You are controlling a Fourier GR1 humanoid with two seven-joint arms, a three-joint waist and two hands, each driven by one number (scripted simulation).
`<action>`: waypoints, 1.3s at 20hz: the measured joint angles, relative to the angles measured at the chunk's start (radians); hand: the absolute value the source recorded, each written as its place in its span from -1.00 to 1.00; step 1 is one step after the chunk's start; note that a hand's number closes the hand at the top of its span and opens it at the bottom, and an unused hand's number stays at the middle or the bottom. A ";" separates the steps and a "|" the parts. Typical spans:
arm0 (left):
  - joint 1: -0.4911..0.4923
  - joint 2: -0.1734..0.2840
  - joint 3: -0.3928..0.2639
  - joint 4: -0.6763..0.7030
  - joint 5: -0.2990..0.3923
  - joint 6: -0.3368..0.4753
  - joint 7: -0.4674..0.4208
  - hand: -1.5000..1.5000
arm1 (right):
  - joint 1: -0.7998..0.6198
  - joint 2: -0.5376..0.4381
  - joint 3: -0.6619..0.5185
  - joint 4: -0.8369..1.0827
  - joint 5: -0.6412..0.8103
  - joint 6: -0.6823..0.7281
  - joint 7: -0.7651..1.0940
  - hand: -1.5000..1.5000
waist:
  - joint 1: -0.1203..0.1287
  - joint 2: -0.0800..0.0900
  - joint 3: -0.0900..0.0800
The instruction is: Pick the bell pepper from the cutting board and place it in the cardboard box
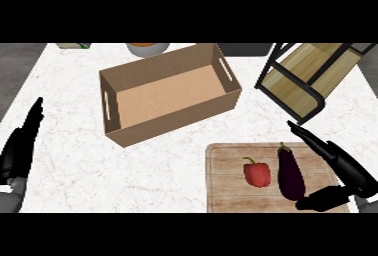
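Note:
A red bell pepper (257,173) lies on the wooden cutting board (227,190) at the lower right. Beside it, to the right, lies a dark purple eggplant (289,172). An open cardboard box (168,95) with handle slots stands at the upper middle, with nothing inside. My right hand (342,165) is at the board's right edge, fingers straight and pointing up-left, thumb near the eggplant's lower end; it holds nothing and is a little right of the pepper. My left hand (21,142) rests open at the left edge, fingers up.
A black-framed wooden rack (310,75) stands at the upper right, close to the box's corner. A bowl (148,48) and a small item (74,45) sit at the counter's far edge. The white marble counter (74,125) stretches between the box and the left hand.

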 measured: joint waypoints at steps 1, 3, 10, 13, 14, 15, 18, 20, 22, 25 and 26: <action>0.005 -0.010 0.000 0.011 -0.004 -0.002 -0.013 0.00 | -0.006 -0.005 -0.005 0.018 0.018 0.003 -0.034 -1.00 | 0.001 0.000 0.000; -0.003 -0.004 0.014 0.031 -0.005 -0.018 -0.021 0.00 | -0.020 -0.034 -0.019 0.045 0.062 -0.004 -0.084 -1.00 | 0.002 -0.001 -0.001; -0.019 -0.005 0.031 0.050 -0.014 -0.030 -0.027 0.00 | -0.116 -0.155 0.041 -0.017 0.288 0.006 0.070 -1.00 | 0.007 -0.004 -0.003; -0.026 -0.011 0.031 0.059 -0.022 -0.036 -0.024 0.00 | -0.157 -0.172 0.089 -0.058 0.368 0.061 0.173 -1.00 | 0.007 -0.004 -0.003; -0.024 -0.016 0.031 0.063 -0.024 -0.037 -0.031 0.00 | -0.167 -0.170 0.111 -0.072 0.399 0.076 0.215 -1.00 | 0.008 -0.004 -0.003; -0.021 -0.017 0.033 0.068 -0.024 -0.042 -0.039 0.00 | -0.182 -0.180 0.123 -0.080 0.422 0.102 0.246 -1.00 | 0.009 -0.004 -0.003; -0.019 -0.011 0.050 0.080 -0.018 -0.060 -0.056 0.00 | -0.211 -0.166 0.182 -0.128 0.495 0.174 0.368 -1.00 | 0.009 -0.005 -0.003; -0.017 -0.015 0.057 0.085 -0.022 -0.067 -0.063 0.00 | -0.235 -0.134 0.206 -0.149 0.520 0.237 0.442 -1.00 | 0.009 -0.004 -0.003; -0.018 -0.025 0.055 0.070 -0.035 -0.061 -0.044 0.00 | -0.265 -0.090 0.223 -0.156 0.543 0.294 0.509 -1.00 | 0.009 -0.004 -0.003; -0.022 -0.029 0.078 0.091 -0.038 -0.083 -0.063 0.00 | -0.287 -0.041 0.233 -0.140 0.592 0.342 0.560 -1.00 | 0.008 -0.004 -0.002; -0.025 -0.029 0.087 0.092 -0.043 -0.087 -0.060 0.00 | -0.284 -0.032 0.231 -0.136 0.611 0.350 0.563 -1.00 | 0.007 -0.004 -0.002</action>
